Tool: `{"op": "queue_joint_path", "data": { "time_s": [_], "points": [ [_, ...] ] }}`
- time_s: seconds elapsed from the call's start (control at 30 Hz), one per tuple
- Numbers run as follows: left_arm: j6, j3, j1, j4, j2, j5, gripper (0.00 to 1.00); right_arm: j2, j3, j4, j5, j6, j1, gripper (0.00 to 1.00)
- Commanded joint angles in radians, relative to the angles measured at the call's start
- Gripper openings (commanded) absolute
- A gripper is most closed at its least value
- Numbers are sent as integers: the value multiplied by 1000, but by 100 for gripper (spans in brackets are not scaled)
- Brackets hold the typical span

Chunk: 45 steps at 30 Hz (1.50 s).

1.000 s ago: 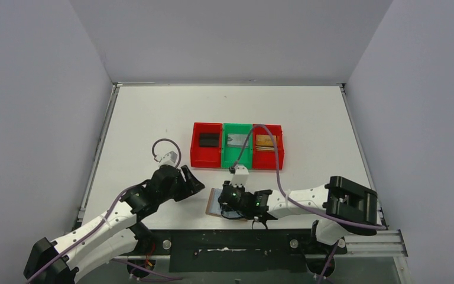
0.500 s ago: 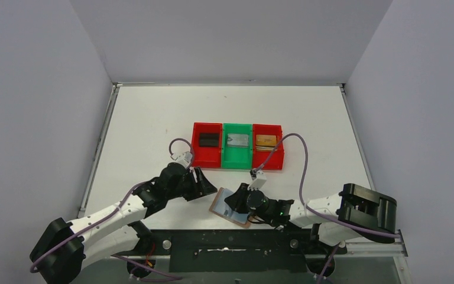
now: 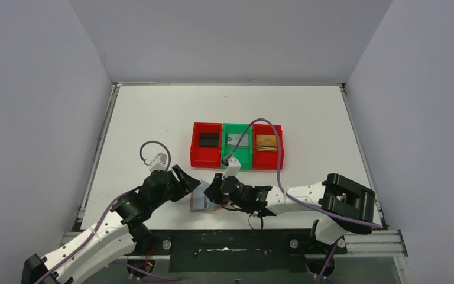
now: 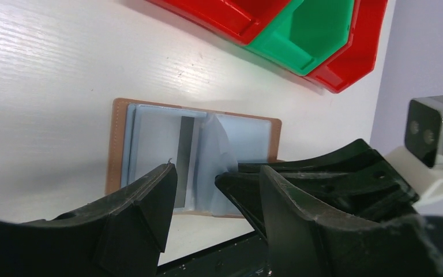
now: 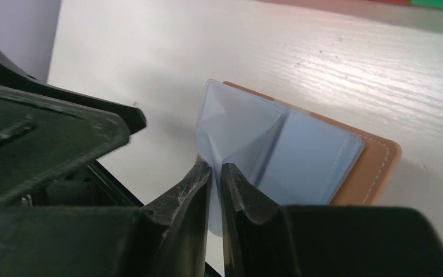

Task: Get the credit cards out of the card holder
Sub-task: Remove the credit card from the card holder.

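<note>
Right pincer (image 5: 215, 172) is nearly closed, its 2 fingers pinching a lifted pale-blue flap (image 5: 236, 124) of the holder (image 4: 116, 144). The holder lies open and flat on the white surface (image 3: 153, 118) at the near edge, between the 2 arms, lining up. 1 grey card (image 4: 184, 156) shows as a narrow strip in a slot near the fold. Left pincer (image 3: 190, 180) hovers just left of the holder, jaws moderately wide and empty. Farther back, 3 bins stand side by side. The left red bin (image 3: 207, 160) holds a black card (image 3: 208, 139), the green bin (image 3: 245, 161) a silver card (image 3: 237, 140), and the right red bin (image 3: 266, 161) a gold card (image 3: 266, 141).
</note>
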Motion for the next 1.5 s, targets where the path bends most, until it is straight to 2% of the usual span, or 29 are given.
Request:
{"op": "queue_joint_path", "data": {
  "time_s": [0.0, 0.27, 0.57, 0.73, 0.83, 0.97, 1.1, 1.33, 1.4, 1.47],
  "points": [
    [-42, -21, 9, -27, -50, -35, 54, 3, -9, -11, 17, 6, -5, 14],
    [40, -14, 9, 130, 83, 82, 53, -57, -189, 168, 30, 142, -43, 14],
    [161, 102, -22, 225, 307, 181, 43, -104, -343, 343, 60, 217, -58, 13],
    [284, 218, -41, 101, 486, 172, 41, -107, -347, 344, 56, 216, -61, 13],
    [344, 271, -69, 41, 582, 129, 44, -107, -352, 348, 57, 222, -61, 13],
    [378, 304, -88, 35, 648, 146, 50, -117, -364, 350, 65, 228, -65, 13],
    [389, 297, -98, 38, 703, 178, 50, -129, -373, 341, 72, 237, -66, 13],
    [389, 309, -117, 19, 763, 150, 50, -160, -381, 306, 91, 234, -68, 14],
    [394, 314, -129, 18, 783, 145, 48, -164, -387, 310, 94, 239, -68, 14],
    [392, 324, -141, 1, 806, 125, 41, -164, -391, 313, 97, 241, -68, 14]
  ]
}}
